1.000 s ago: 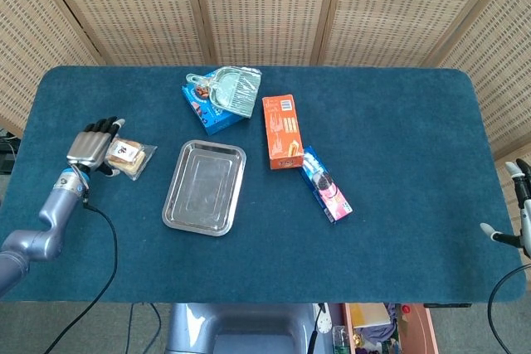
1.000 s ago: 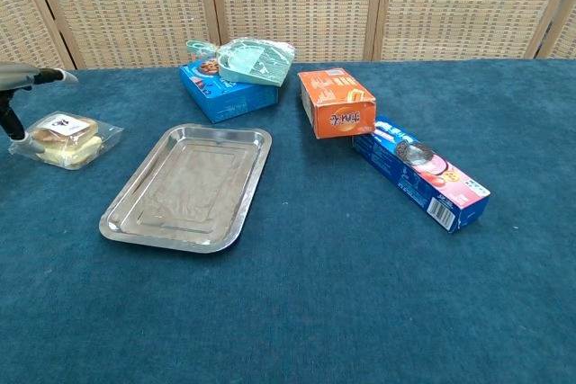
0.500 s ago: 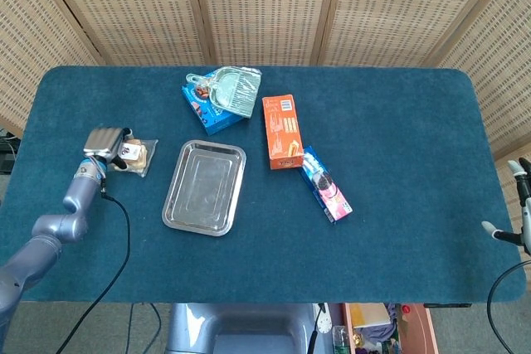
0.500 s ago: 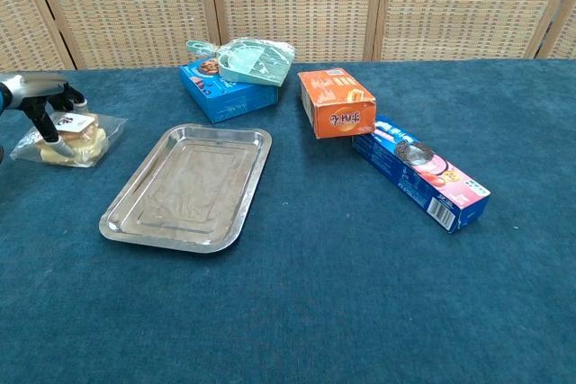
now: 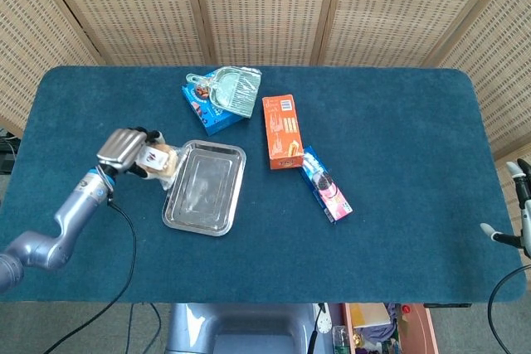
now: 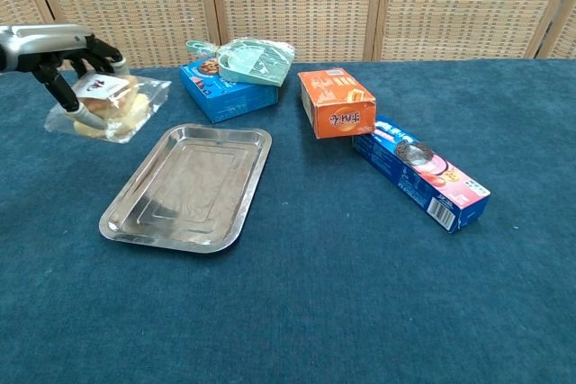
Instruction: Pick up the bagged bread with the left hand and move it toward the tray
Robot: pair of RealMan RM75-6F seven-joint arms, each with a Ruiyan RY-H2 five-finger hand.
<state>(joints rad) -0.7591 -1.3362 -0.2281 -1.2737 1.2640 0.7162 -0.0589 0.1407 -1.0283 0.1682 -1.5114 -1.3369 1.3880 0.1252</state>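
Observation:
My left hand [image 5: 124,150] [image 6: 63,58] grips the bagged bread [image 5: 158,159] [image 6: 112,107], a clear bag with pale slices and a white label, and holds it lifted off the cloth. The bag hangs just left of the steel tray [image 5: 205,186] [image 6: 189,188], over its upper left corner in the head view. My right hand [image 5: 519,205] shows only at the right edge of the head view, far from everything, with its fingers apart and nothing in them.
Behind the tray lie a blue biscuit box [image 6: 220,89] with a teal dustpan [image 6: 254,60] on top. An orange box [image 6: 337,103] and a long blue biscuit pack [image 6: 421,171] lie right of the tray. The blue table [image 5: 398,230] ends at wicker screens behind.
My left hand closed on the bagged bread, lifted it from the cloth and carried it right, up to the tray's left edge. The right hand stayed put.

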